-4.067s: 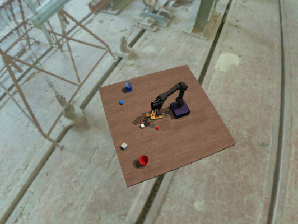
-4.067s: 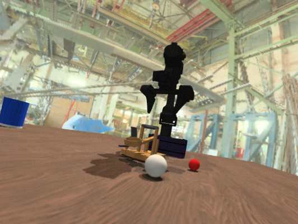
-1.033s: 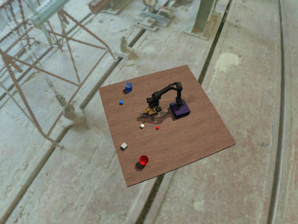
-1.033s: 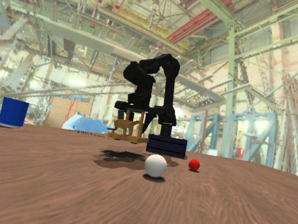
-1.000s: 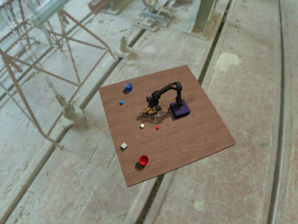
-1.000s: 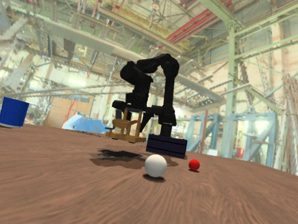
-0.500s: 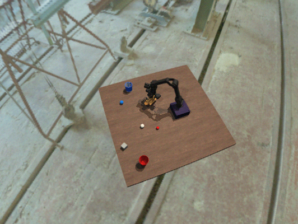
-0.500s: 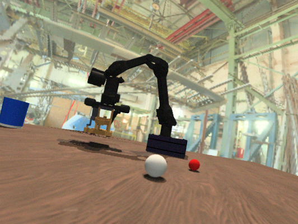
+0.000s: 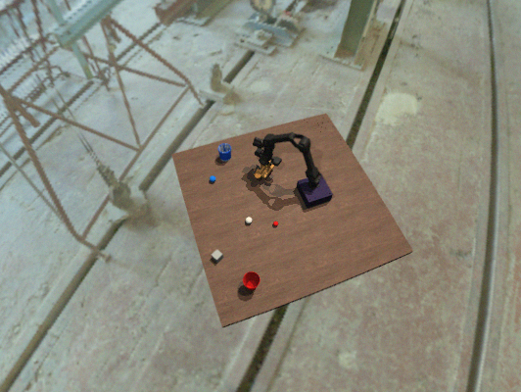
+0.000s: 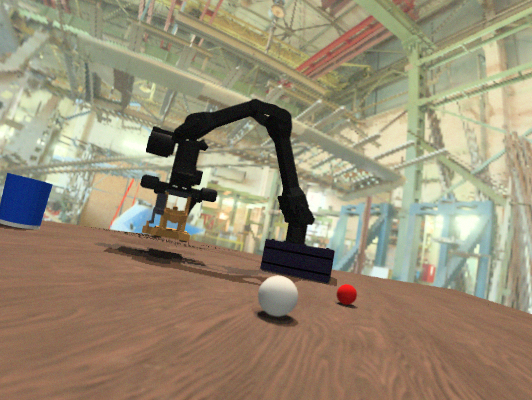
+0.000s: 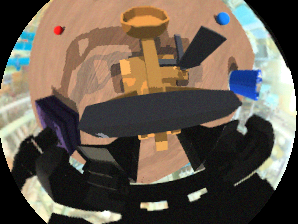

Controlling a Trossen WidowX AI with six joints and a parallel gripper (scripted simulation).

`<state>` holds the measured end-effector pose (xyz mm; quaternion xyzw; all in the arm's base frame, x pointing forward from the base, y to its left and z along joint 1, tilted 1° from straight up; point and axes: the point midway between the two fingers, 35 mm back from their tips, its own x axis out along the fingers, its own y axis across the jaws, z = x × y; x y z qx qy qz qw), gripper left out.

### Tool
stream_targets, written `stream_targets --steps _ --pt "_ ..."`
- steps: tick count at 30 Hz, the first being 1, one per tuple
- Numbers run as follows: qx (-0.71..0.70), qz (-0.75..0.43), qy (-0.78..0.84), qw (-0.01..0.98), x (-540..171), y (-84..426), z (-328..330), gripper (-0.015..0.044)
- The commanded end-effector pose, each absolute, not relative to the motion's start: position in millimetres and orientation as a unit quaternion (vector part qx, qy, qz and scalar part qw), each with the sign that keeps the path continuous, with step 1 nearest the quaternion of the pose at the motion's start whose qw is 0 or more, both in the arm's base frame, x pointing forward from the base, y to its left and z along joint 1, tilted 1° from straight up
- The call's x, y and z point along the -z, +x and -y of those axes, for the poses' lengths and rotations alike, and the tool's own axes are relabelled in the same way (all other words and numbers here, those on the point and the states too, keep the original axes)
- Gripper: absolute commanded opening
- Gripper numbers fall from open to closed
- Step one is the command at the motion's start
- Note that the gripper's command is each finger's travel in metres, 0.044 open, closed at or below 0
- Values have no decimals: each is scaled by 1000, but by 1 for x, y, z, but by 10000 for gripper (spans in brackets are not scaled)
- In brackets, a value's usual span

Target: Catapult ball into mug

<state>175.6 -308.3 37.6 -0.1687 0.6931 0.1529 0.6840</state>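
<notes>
The orange catapult [image 9: 263, 171] [image 10: 170, 231] [image 11: 151, 65] hangs in my gripper [image 9: 267, 164] [image 10: 176, 196], which is shut on its frame. It is a little above the table, with its shadow apart below it. Its round cup [image 11: 145, 25] looks empty in the wrist view. The blue mug [image 9: 224, 152] [image 10: 25, 202] [image 11: 245, 84] stands upright near the table's back left. Three loose balls lie on the table: a white ball [image 9: 249, 220] [image 10: 278, 296], a smaller red ball [image 9: 275, 223] [image 10: 346, 295] [image 11: 58, 30] and a blue ball [image 9: 213, 179] [image 11: 223, 19] near the mug.
A red cup [image 9: 251, 280] stands near the table's front left corner in the top view. A light grey block [image 9: 216, 256] lies by the left edge. My dark purple base [image 9: 314, 192] [image 10: 298, 260] [image 11: 57, 122] sits right of the catapult in the top and exterior views.
</notes>
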Motion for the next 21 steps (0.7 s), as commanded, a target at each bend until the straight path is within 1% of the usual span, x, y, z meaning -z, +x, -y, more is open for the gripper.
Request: stream_targets --steps 1,21 --pt "-150 -689 -174 687 -36 178 312 0" --pt "-150 -689 -175 687 -3 179 314 0"
